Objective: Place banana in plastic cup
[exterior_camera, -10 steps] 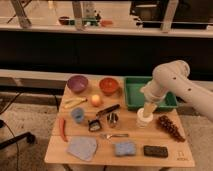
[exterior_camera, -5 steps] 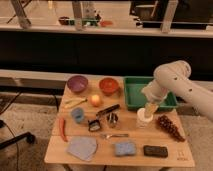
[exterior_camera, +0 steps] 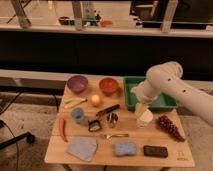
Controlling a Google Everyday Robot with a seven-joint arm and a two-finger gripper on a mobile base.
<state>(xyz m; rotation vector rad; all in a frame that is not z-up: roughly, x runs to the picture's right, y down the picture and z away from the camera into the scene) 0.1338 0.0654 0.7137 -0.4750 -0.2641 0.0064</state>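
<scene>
The banana (exterior_camera: 75, 103), small and yellow, lies on the left part of the wooden table (exterior_camera: 165, 159), in front of the purple bowl. The light-blue plastic cup (exterior_camera: 77, 115) stands upright just in front of the banana. My gripper (exterior_camera: 141, 110) hangs from the white arm on the right side of the table, pointing down over a white cup (exterior_camera: 145, 119), far to the right of both banana and plastic cup. It is open and I see nothing between its fingers.
A purple bowl (exterior_camera: 77, 83), an orange bowl (exterior_camera: 108, 85) and a green tray (exterior_camera: 162, 103) line the back. An orange fruit (exterior_camera: 96, 100), a metal cup (exterior_camera: 112, 119), a red chili (exterior_camera: 62, 129), a cloth (exterior_camera: 82, 148), a sponge (exterior_camera: 125, 148) and grapes (exterior_camera: 170, 127) fill the rest.
</scene>
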